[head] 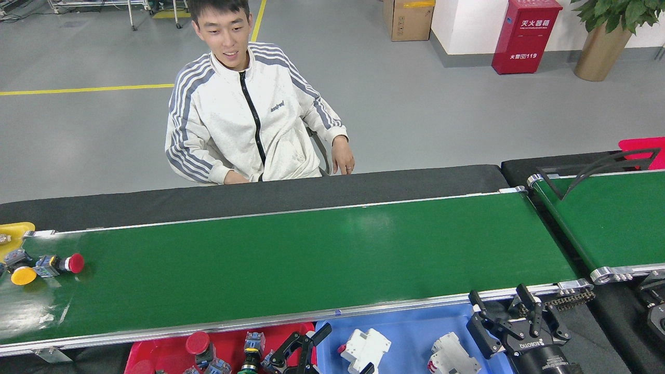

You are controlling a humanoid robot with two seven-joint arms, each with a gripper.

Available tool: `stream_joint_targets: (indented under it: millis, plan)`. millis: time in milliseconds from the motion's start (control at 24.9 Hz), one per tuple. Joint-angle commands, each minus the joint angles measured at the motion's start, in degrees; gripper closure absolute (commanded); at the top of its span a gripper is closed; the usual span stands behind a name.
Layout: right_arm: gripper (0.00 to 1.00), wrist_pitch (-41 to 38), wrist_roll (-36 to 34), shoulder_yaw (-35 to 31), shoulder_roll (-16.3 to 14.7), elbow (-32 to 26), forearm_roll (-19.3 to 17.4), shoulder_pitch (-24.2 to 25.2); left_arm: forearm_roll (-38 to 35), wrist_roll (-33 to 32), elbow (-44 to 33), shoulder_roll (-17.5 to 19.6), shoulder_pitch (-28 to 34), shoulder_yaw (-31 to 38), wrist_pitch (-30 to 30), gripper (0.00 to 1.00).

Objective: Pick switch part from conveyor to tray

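The white switch part (365, 349) is a blocky moulded piece with a small red tab on its left side. It lies in the blue tray (410, 324), near that tray's left wall and close to the near rail of the conveyor (291, 259). A second white part (451, 356) lies in the same tray, further right. My left end effector (304, 345) sits over the wall between the red tray (280, 332) and the blue one, its dark fingers spread wide and holding nothing, just left of the switch part. My right end effector (506, 311) stands at the blue tray's right end, fingers parted and empty. At the conveyor's far left end rest a red push-button (70, 263) and a yellow one (22, 275).
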Motion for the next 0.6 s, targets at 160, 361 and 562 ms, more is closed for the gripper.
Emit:
stream_joint_targets:
  millis: [160, 361, 562]
  plan:
    - [0.00, 0.44, -0.45, -0.61, -0.39, -0.86, 0.05, -0.15, 0.73, 2.26, -0.93, -1.37, -0.20, 14.73, 10.40, 0.00]
    - [0.00, 0.44, -0.45, -1.05, -0.48, -0.95, 0.58, 1.79, 0.82, 5.42, -0.84, -0.14, 2.44, 36.08, 11.37, 0.00]
    - [0.00, 0.44, -0.45, -1.23, -0.39, -1.03, 0.76, 1.79, 1.26, 5.42, 1.27, 2.93, 6.22, 45.14, 11.02, 0.00]
